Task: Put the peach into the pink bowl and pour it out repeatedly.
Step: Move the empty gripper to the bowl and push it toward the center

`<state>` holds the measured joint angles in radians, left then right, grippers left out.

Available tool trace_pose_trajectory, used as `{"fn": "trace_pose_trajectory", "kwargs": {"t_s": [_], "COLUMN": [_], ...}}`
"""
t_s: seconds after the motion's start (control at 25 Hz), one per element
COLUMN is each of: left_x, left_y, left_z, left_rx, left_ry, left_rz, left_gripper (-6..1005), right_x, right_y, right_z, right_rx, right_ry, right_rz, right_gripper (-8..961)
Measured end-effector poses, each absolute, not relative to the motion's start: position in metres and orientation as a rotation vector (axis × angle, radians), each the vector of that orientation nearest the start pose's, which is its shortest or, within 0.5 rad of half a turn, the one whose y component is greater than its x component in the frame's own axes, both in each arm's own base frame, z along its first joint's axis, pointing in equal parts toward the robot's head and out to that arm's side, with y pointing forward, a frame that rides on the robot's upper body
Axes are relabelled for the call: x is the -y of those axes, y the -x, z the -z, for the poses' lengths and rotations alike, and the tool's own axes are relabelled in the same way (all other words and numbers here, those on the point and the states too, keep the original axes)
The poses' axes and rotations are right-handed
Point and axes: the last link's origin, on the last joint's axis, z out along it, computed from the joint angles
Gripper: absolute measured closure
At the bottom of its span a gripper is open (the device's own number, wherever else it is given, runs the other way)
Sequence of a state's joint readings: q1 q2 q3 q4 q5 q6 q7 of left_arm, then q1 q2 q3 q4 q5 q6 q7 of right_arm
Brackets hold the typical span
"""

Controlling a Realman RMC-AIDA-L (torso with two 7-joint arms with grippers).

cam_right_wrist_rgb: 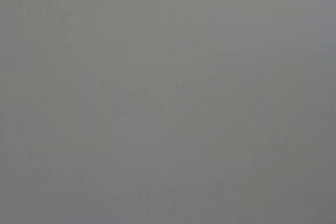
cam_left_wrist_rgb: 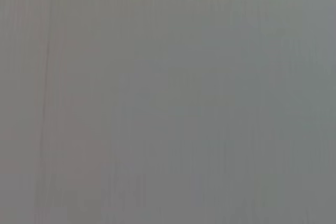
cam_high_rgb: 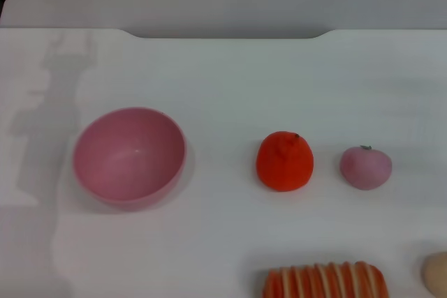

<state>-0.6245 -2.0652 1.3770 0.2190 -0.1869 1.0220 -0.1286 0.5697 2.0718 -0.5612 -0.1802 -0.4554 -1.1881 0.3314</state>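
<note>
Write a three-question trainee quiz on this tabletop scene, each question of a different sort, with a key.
1. True or false: the peach already lies inside the pink bowl.
2. What sits between the bowl and the peach in the head view? A) the orange-red fruit B) a cup C) a spoon
3. Fill in: the bowl stands to the robot's ____ of the peach.

Key: 1 false, the bowl is empty and the peach rests on the table; 2 A; 3 left. Only part of the left hand is in view.

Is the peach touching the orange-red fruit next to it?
Apart. The head view shows bare white table between the peach and the orange-red fruit.
</note>
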Motion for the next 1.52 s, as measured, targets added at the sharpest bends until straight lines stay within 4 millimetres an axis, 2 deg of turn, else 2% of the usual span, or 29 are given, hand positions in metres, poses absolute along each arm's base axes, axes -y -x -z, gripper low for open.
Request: {"fn": "trace_pose_trajectory", "kwargs": {"t_s": [0.2, 0.32, 0.44, 0.64, 0.76, 0.8, 0.92, 1.08, 1.24, 1.4, 1.52], "left_x": [-0.420, -0.427, -0.441, -0.467, -0.469, -0.468, -0.462, -0.444, -0.429, -0.417, -0.410], "left_y": [0.284, 0.274, 0.254, 0.214, 0.205, 0.181, 0.154, 0.138, 0.140, 0.157, 0.170], "left_z": [-0.054, -0.053, -0.057, -0.074, -0.077, -0.086, -0.097, -0.101, -0.091, -0.081, -0.080], "left_rx": [0.460, 0.460, 0.478, 0.634, 0.646, 0.649, 0.682, 0.774, 0.916, 1.023, 1.090], "left_ry": [1.384, 1.411, 1.505, 1.760, 1.810, 1.962, 2.195, 2.497, 2.659, 2.615, 2.546], "left_rz": [0.768, 0.795, 0.884, 1.030, 1.059, 1.119, 1.125, 0.961, 0.566, 0.179, -0.003], "left_gripper": [470, 472, 474, 477, 478, 479, 481, 483, 485, 488, 489], "right_x": [-0.379, -0.381, -0.382, -0.378, -0.371, -0.369, -0.364, -0.363, -0.370, -0.373, -0.373], "right_y": [-0.334, -0.332, -0.332, -0.337, -0.344, -0.347, -0.353, -0.358, -0.357, -0.355, -0.355], "right_z": [-0.093, -0.087, -0.085, -0.083, -0.084, -0.084, -0.085, -0.086, -0.085, -0.087, -0.087], "right_rx": [-0.535, -0.555, -0.563, -0.583, -0.603, -0.607, -0.616, -0.638, -0.653, -0.644, -0.644], "right_ry": [1.140, 1.150, 1.158, 1.156, 1.141, 1.137, 1.130, 1.127, 1.147, 1.154, 1.155], "right_rz": [-0.867, -0.871, -0.868, -0.868, -0.862, -0.858, -0.846, -0.833, -0.815, -0.805, -0.804], "right_gripper": [447, 447, 447, 447, 447, 447, 446, 446, 447, 447, 447]}}
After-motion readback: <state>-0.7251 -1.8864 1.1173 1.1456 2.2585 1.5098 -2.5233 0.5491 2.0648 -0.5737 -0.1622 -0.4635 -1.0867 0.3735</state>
